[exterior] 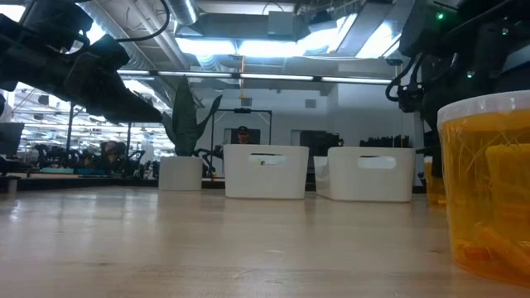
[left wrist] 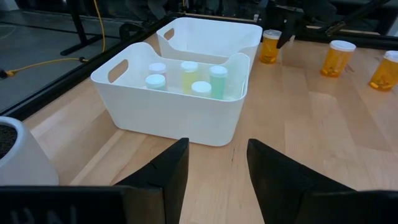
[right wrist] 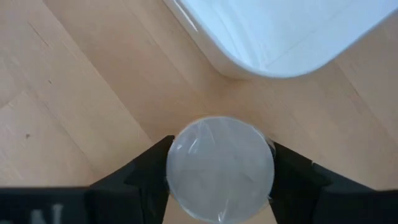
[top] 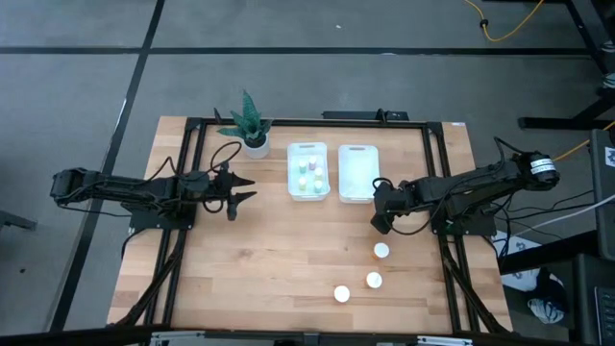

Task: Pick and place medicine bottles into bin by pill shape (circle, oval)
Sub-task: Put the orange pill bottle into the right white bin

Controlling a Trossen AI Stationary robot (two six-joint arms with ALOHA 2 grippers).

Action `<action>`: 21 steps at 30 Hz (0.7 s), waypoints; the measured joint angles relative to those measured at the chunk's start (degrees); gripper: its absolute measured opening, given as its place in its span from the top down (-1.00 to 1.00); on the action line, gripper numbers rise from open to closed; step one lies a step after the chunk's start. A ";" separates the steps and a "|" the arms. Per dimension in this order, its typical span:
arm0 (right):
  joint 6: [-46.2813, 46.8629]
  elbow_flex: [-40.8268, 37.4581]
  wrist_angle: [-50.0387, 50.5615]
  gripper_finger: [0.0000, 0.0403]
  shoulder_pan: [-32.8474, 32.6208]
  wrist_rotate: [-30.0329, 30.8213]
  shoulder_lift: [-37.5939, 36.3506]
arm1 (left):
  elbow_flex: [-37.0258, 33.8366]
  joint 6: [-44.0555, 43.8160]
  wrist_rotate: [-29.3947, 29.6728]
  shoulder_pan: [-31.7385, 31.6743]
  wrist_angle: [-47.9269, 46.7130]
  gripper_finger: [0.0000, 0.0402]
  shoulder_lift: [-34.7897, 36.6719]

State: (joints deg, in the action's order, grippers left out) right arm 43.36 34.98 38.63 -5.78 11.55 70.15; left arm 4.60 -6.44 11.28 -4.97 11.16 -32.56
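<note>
My right gripper (top: pixel 381 219) points down just in front of the empty right bin (top: pixel 357 173) and is shut on an amber bottle with a white cap (right wrist: pixel 219 168). This bottle also shows in the left wrist view (left wrist: pixel 269 46). Three more white-capped amber bottles (top: pixel 381 251) (top: pixel 374 281) (top: pixel 341 294) stand upright on the table nearer the front. Several small pale bottles (left wrist: pixel 186 78) stand in the left bin (top: pixel 308 171). My left gripper (top: pixel 245 189) is open and empty, left of that bin, above the table. My right gripper pinches the bottle's white cap between its two fingers (right wrist: pixel 149 177), one on each side of the cap's rim (right wrist: pixel 175 163). The fingers come from above, pointing down. The bottle is upright. I cannot tell whether its base is on the table.
A green plant in a white pot (top: pixel 252 130) stands at the far edge, left of the bins. A black frame (top: pixel 307 121) runs around the table. One amber bottle (exterior: pixel 489 190) stands close to the low camera.
</note>
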 joint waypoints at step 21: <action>-13.12 18.28 0.42 -0.04 -1.18 -1.87 -0.02 | 0.00 0.00 -0.01 0.00 0.00 0.23 0.00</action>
State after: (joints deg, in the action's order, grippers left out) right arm 30.24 53.27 39.05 -6.97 9.68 70.13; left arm 4.60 -6.44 11.27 -4.97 11.16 -32.56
